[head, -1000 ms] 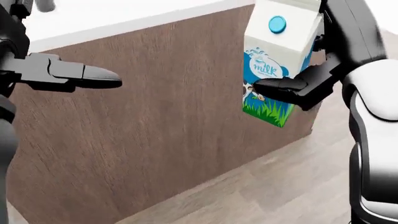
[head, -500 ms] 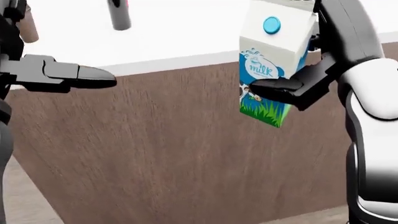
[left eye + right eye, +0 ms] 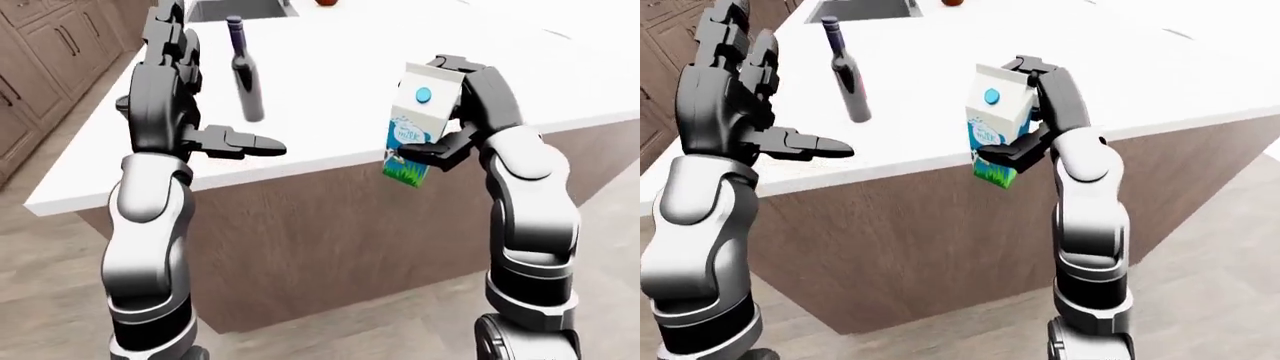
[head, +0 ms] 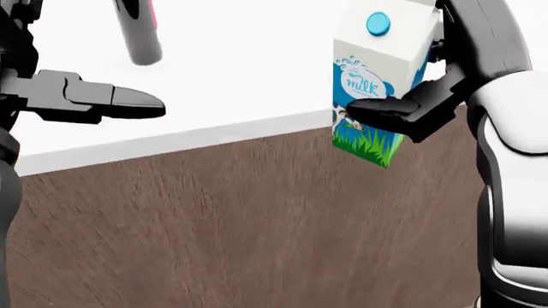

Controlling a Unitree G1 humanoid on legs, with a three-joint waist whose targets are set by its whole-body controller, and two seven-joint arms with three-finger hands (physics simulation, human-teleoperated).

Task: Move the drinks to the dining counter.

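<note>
Our right hand (image 3: 445,142) clamps a tilted milk carton (image 3: 417,124) at upper right in the head view, high above the white table (image 3: 330,82) edge; it is clear of the edge. Left hand (image 3: 240,140) is open, empty.

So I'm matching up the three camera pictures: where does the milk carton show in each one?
Left-eye view: milk carton right of centre, held in the right robot hand.
Head view: upper right, large, top cropped.
Right-eye view: near centre, upper half.
Shared landmark: the white counter, whose edge runs just behind the carton.

head view crops the wine bottle (image 4: 137,32) top; milk carton (image 4: 377,83) peak too
</note>
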